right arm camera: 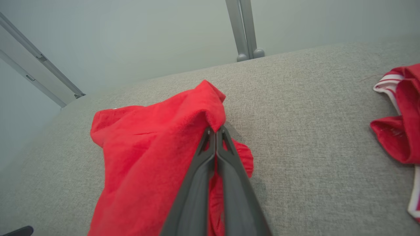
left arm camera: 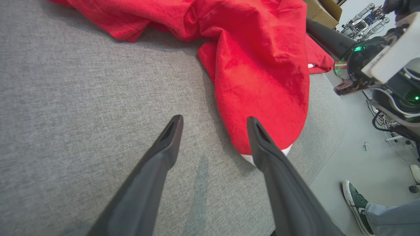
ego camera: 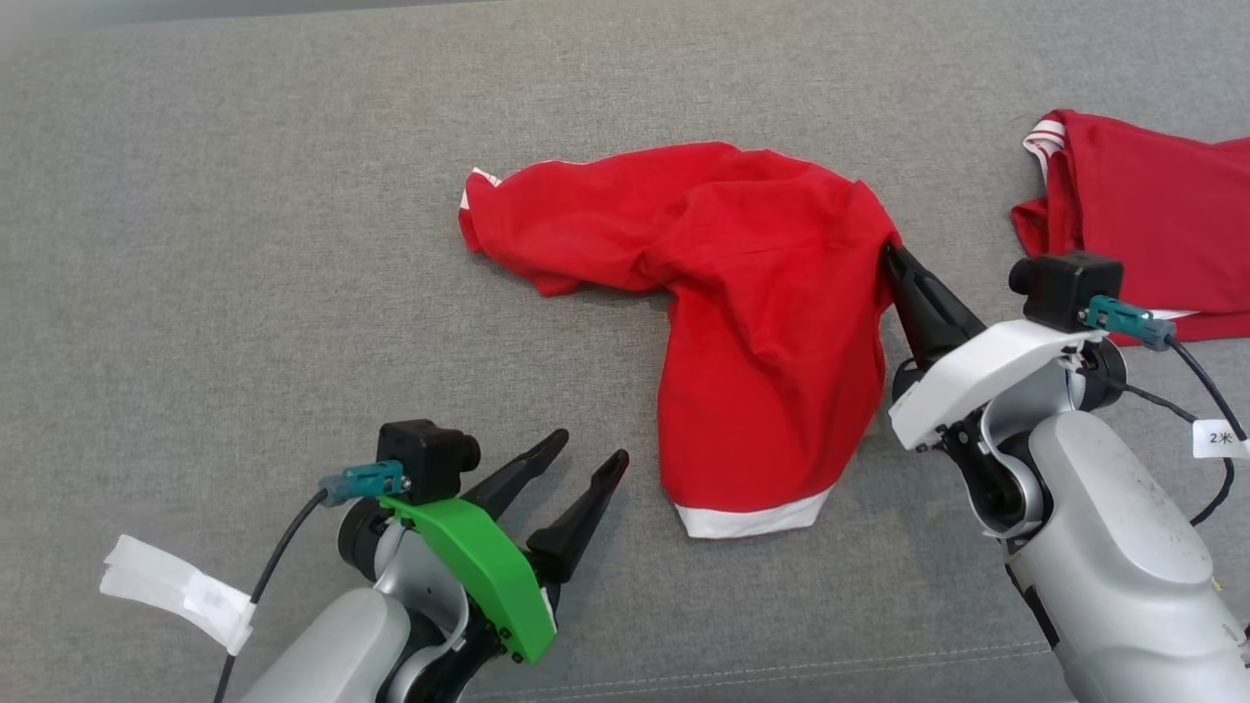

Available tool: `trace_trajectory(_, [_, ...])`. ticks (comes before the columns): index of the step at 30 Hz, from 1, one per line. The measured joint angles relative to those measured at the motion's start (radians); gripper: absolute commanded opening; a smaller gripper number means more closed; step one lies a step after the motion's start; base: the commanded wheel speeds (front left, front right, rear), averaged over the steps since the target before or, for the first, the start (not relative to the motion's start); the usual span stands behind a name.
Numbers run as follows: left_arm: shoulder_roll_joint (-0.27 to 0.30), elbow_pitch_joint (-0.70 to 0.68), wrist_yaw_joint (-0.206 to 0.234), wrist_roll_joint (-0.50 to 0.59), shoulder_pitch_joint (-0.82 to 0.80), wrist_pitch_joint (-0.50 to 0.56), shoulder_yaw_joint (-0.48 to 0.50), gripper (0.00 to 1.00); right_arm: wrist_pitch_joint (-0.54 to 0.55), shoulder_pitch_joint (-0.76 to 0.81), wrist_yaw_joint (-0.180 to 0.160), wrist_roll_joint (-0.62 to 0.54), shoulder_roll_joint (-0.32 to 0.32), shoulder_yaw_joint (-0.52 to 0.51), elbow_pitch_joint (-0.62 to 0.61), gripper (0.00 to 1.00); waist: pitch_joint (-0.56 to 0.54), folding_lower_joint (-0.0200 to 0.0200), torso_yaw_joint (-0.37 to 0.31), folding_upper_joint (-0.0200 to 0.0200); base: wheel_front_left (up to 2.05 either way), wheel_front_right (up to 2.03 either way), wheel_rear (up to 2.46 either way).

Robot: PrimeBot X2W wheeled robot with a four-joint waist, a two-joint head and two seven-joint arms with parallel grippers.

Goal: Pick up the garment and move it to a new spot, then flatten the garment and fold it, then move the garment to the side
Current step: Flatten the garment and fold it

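Right gripper: fingers clenched on a raised fold at the right edge of the crumpled red cotton garment with a white hem band. How much cloth sits inside the pinch is unclear. From there the garment lies leftward on the grey woven surface, bent in an L, with one limb toward the robot and one leftward. Left gripper: spread, empty, near the hem.

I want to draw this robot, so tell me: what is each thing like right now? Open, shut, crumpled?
Red garment: crumpled, not folded, pinched at one edge.
Right gripper: shut on the red garment's edge.
Left gripper: open, holding nothing, fingers apart above the grey surface.
Second red garment: folded, lying apart to the right, untouched.
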Motion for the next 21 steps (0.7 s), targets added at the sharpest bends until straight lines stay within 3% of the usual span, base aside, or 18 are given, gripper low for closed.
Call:
trace_trajectory(10, [-0.015,0.013,-0.003,-0.006,-0.001,0.0,0.0,1.0,-0.056,-0.05,0.017,-0.028,-0.002,0.018,-0.062,0.0,-0.02,0.0,-0.029,0.0,0.0,0.0,0.0])
trace_trajectory(21, [-0.039,0.048,-0.003,-0.022,0.0,-0.01,0.01,1.0,-0.067,-0.157,0.041,-0.078,0.021,0.126,-0.164,0.0,-0.072,0.0,0.003,0.0,0.0,0.0,0.0])
